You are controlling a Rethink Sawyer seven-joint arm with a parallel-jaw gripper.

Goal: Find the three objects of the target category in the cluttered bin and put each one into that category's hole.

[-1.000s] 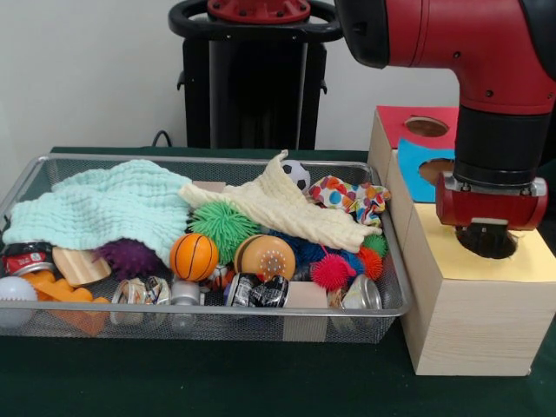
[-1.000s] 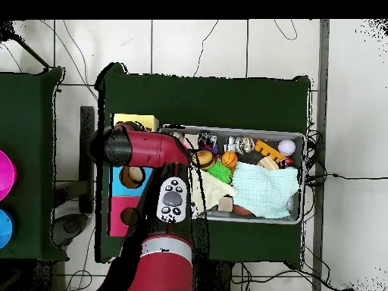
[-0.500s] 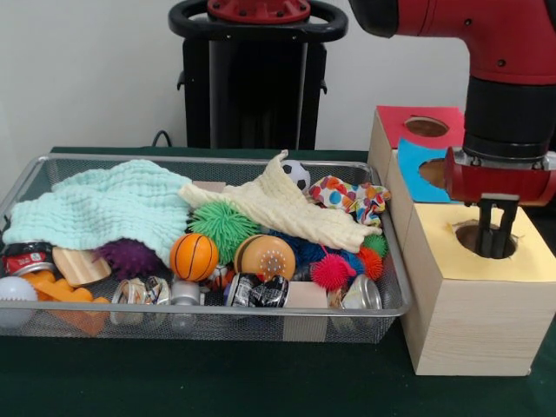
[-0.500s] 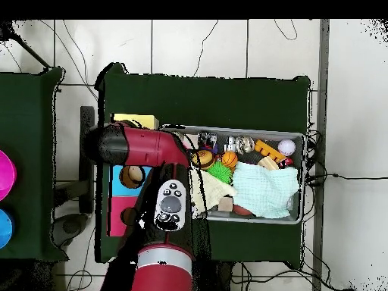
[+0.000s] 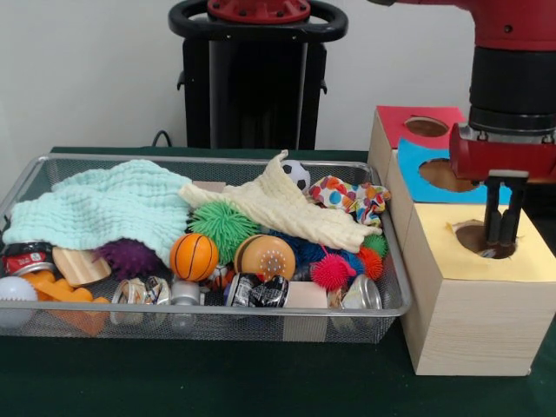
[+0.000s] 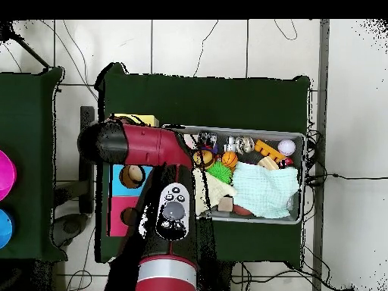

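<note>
The wire mesh bin fills the left of the front view, and it shows in the overhead view too. One polka-dot cloth lies crumpled at the bin's far right corner, by the cream cloth. I see no other polka-dot cloths. The yellow-topped box stands right of the bin with its ragged hole. My gripper hangs straight over this hole, fingertips at its rim, closed, with nothing between them. In the overhead view the arm hides the gripper and the hole.
A mint green waffle cloth and a cream knitted cloth drape over balls, cans and spiky toys in the bin. A basketball sits near the front. The blue-topped box and red-topped box stand behind the yellow one.
My gripper has risen out of the yellow box's hole, from deep inside it to its rim, and shifted slightly right. Nothing in the bin has moved.
</note>
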